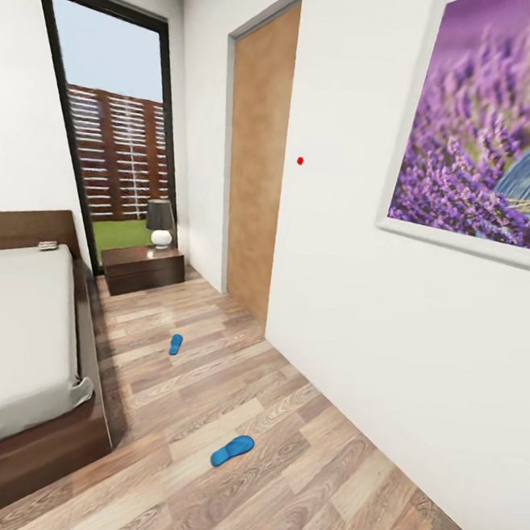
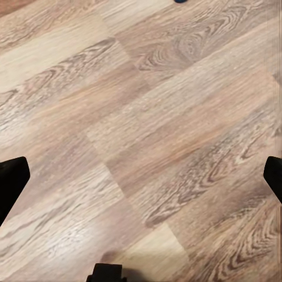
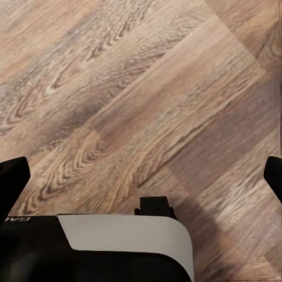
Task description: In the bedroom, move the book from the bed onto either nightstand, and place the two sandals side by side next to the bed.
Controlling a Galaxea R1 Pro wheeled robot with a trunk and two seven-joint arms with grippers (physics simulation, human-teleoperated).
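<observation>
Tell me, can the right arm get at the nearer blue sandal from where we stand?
Probably not yet. The nearer sandal lies out on open floor with nothing blocking it, but the right gripper, jaws open, looks at bare planks; drive closer first.

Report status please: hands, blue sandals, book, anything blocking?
Both hands open, empty, over wood-plank floor. Two flat bright blue sandals lie apart: near one, far one. Small dark book on off-white mattress near headboard. Path looks free.

The room is bright and evenly lit; daylight enters through the window (image 1: pixel 109 120). The bed (image 1: pixel 23 339) casts a soft shadow on the floor (image 1: pixel 278 461). Wrist views look slightly blurred.
</observation>
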